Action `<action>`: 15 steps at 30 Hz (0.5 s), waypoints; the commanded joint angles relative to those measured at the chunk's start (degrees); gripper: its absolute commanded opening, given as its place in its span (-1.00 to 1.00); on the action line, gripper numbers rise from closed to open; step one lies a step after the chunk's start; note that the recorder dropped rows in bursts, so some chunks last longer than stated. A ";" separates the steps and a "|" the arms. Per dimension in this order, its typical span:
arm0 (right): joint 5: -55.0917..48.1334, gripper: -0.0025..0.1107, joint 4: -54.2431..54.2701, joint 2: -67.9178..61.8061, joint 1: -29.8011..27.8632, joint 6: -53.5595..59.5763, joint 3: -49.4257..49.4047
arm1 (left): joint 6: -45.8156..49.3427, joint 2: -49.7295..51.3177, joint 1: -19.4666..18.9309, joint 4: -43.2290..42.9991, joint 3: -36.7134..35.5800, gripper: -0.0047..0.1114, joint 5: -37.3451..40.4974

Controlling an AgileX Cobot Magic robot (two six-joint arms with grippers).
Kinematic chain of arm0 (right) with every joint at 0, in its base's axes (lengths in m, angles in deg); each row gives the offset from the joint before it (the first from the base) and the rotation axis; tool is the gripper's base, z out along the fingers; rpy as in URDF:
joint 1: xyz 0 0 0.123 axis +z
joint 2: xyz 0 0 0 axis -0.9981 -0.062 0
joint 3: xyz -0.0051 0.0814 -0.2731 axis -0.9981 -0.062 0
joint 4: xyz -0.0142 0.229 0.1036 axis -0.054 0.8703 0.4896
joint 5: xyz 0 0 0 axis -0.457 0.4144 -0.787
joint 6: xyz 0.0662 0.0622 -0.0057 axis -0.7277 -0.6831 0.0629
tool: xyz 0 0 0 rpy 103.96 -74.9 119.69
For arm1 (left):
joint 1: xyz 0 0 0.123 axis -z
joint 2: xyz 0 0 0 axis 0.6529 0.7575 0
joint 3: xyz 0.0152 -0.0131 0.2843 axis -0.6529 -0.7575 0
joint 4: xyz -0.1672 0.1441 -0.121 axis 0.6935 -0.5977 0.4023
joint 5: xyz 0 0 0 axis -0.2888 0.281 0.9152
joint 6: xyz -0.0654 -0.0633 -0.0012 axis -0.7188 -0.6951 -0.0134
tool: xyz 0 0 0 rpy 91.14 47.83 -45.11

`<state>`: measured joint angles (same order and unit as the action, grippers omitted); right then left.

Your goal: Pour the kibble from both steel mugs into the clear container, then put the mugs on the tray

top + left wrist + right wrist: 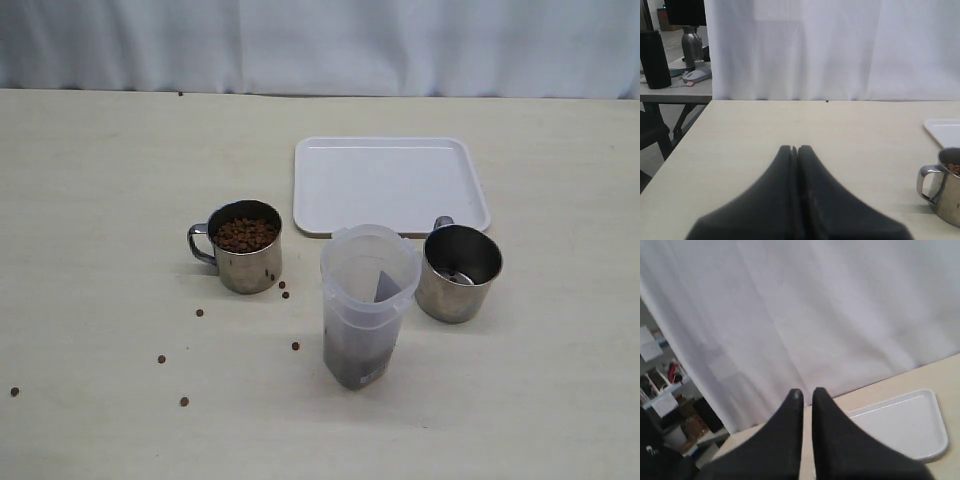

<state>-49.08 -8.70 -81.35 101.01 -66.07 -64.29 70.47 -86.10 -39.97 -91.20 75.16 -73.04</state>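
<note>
Stray pellets (184, 401) dot lower left; clear container (368, 300) stands centre, no kibble visible inside; left gripper (794, 149), closed and empty, should open, grasp the full steel mug (245, 262) centre-left firmly, tilt slowly over the container's rim; right gripper (807, 394) nearly closed, empty; tray (390, 185) upper centre.

exterior looks down; both wrist views face the curtain (840, 50); all show the tray (390, 185).

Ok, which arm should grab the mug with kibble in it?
Left. The full mug stands on the left of the exterior view, handle toward that side, and shows in the left wrist view ahead of the left gripper.
</note>
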 commanded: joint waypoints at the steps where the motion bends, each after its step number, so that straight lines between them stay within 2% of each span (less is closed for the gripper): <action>1: -5.09 -0.87 16.94 0.20 0.25 10.87 -0.25 | -0.20 -0.14 -0.05 0.04 -0.12 -0.92 -0.62; 4: -8.05 -0.87 44.00 0.20 0.25 43.98 -0.25 | -0.20 -0.14 -0.05 0.04 -0.12 -0.92 -0.62; 7: -7.75 -0.87 65.96 0.20 0.14 75.90 -0.25 | -0.20 -0.14 -0.05 0.04 -0.12 -0.92 -0.62; 8: -8.12 -0.87 70.35 0.20 0.14 82.54 -0.25 | -0.20 -0.14 -0.05 0.04 -0.12 -0.92 -0.62; 11: -9.89 -0.87 75.20 0.20 0.14 97.48 -0.25 | -0.20 -0.14 -0.05 0.04 -0.12 -0.92 -0.62; 15: -13.63 -0.87 75.19 0.20 0.14 104.52 -0.25 | -0.20 -0.14 -0.05 0.04 -0.12 -0.92 -0.62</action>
<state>-60.07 65.13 -81.35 101.04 31.62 -64.29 70.47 -86.10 -39.97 -91.20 75.16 -73.04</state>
